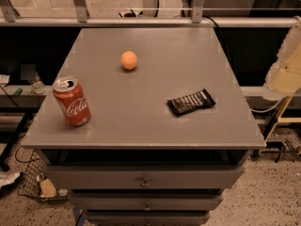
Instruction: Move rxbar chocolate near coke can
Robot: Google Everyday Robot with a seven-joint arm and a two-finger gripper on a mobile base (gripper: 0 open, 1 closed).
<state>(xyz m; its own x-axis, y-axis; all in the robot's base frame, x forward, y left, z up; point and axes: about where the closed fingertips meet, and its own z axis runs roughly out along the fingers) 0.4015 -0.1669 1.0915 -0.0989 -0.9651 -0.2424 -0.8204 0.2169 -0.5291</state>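
The rxbar chocolate, a flat black bar with white lettering, lies on the right part of the grey cabinet top, angled slightly. The coke can, red with a silver top, stands upright near the front left corner, far from the bar. My gripper is partly in view. Only a pale, blurred part of it shows at the right edge, beside the cabinet and above floor level.
A small orange ball sits on the top toward the back middle. Drawers are below the front edge. A rail runs behind the cabinet. A wire basket and clutter lie on the floor at left.
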